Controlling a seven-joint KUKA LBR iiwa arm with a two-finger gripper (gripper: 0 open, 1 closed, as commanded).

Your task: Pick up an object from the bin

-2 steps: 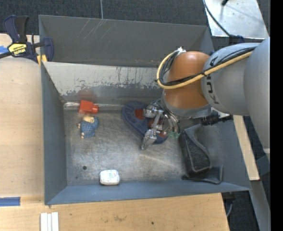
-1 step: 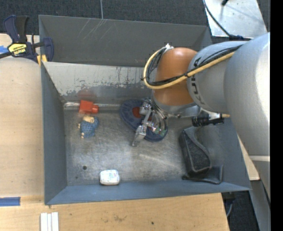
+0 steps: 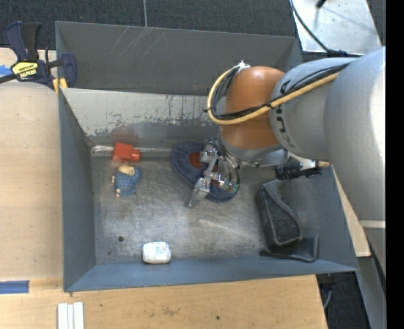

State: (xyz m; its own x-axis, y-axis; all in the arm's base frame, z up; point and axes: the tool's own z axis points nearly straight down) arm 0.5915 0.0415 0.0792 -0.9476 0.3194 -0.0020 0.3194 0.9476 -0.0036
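My gripper (image 3: 206, 184) reaches down at the middle of the bin, its metal tip on the floor at the front left edge of a dark blue, round, cloth-like thing (image 3: 185, 162) with a red patch on top. The gripper's body covers the right part of that blue thing. Nothing shows held in it. A red block (image 3: 126, 152) on a clear rod lies to the left by the back wall. In front of that block lies a small blue and tan figure (image 3: 125, 179).
A white oval thing (image 3: 156, 253) lies near the front wall, left of centre. A black flat pouch-like thing (image 3: 281, 222) lies along the right wall. The arm with its orange cover and cables hangs over the bin's right rear.
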